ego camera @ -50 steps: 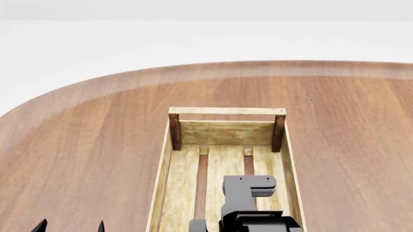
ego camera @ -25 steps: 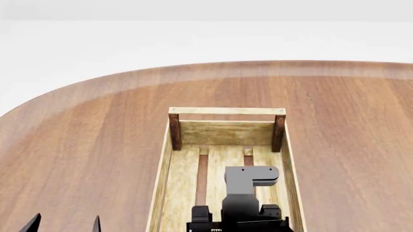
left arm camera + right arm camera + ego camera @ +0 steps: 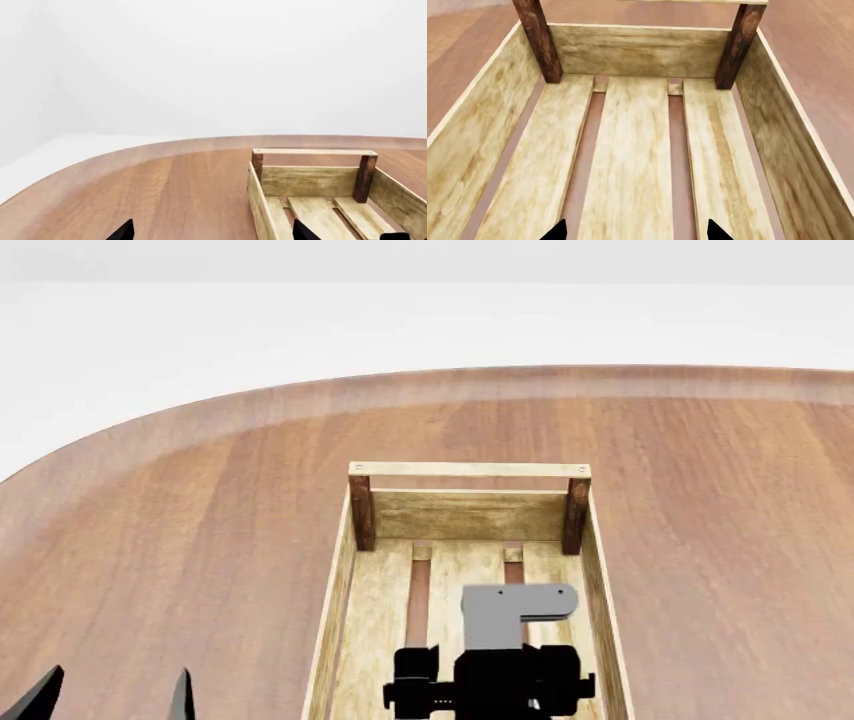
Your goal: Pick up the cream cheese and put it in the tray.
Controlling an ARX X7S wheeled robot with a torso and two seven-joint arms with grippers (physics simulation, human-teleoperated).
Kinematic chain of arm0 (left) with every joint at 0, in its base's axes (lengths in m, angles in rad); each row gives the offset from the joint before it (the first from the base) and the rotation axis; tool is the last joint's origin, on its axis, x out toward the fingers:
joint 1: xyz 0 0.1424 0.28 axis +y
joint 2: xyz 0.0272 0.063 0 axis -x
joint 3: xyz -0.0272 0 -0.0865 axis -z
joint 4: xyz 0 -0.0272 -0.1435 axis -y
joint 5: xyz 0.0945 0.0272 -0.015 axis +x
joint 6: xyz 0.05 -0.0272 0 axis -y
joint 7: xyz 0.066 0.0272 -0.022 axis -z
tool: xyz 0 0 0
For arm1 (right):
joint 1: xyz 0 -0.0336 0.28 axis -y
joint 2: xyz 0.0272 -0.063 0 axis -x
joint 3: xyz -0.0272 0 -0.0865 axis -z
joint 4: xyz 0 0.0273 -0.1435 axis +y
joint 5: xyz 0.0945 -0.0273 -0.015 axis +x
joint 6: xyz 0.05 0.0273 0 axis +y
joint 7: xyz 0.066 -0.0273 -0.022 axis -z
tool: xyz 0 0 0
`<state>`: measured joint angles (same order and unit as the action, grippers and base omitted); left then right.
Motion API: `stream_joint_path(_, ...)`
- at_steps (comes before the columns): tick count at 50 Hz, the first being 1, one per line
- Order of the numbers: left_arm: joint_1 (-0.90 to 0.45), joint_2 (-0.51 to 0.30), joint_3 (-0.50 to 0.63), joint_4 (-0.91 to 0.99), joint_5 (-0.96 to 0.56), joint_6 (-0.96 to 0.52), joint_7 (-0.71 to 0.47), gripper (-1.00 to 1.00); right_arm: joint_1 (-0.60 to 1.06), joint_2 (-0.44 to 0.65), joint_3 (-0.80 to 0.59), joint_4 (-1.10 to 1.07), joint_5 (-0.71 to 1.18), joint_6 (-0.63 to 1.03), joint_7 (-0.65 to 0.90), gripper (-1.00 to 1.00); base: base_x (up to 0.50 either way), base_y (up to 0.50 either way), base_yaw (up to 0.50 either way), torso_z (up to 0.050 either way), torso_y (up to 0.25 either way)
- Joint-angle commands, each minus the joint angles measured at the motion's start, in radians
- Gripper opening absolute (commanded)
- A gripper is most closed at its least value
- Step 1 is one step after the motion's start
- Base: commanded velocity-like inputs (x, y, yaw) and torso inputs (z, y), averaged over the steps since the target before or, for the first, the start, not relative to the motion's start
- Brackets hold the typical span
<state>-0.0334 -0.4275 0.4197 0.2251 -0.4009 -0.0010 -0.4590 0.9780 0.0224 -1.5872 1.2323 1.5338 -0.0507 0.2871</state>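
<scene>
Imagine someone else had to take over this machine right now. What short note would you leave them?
Left gripper: open, empty, low over the bare table left of the tray.
Right gripper: open, empty, over the tray's slatted floor.
Tray: lengthwise on the table; the part of its floor in view is bare.
Cream cheese: not in any view, so I can't say whether it is already in the tray's hidden near part.
Left to do: find the box first; if it's outside, pick it up and place it in the tray.

Tray point(image 3: 467, 515): long light-slat crate, dark brown corner posts, rail handle at far end, upright mid-table, running near-to-far. Cream cheese not visible in any view.
</scene>
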Motion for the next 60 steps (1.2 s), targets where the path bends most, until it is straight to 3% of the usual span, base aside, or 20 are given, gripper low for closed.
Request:
stream_joint_path(1, 0.015, -0.035, -0.016, 0.115, -0.037, -0.054, -0.029, 1.0, -0.049, 0.086, -0.009, -0.184, -0.059, -0.149, 0.123, 1.0, 0.0, 0.0, 0.0, 0.0, 0.0)
stream_joint_path(10, 0.025, -0.064, -0.023, 0.206, -0.058, -0.11, -0.063, 1.0, -0.062, 0.243, -0.052, -0.524, -0.164, -0.245, 0.371, 1.0, 0.0, 0.0, 0.0, 0.0, 0.0)
stream_joint_path(27, 0.031, -0.117, -0.042, 0.357, -0.103, -0.192, -0.109, 1.0, -0.016, 0.419, -0.109, -0.951, -0.318, -0.271, 0.644, 1.0, 0.0, 0.0, 0.0, 0.0, 0.0)
stream_joint_path(60, 0.059, -0.21, -0.106, 0.607, -0.196, -0.254, -0.181, 1.0, 0.043, 0.569, -0.17, -1.413, -0.572, -0.199, 1.012, 1.0, 0.0, 0.0, 0.0, 0.0, 0.0)
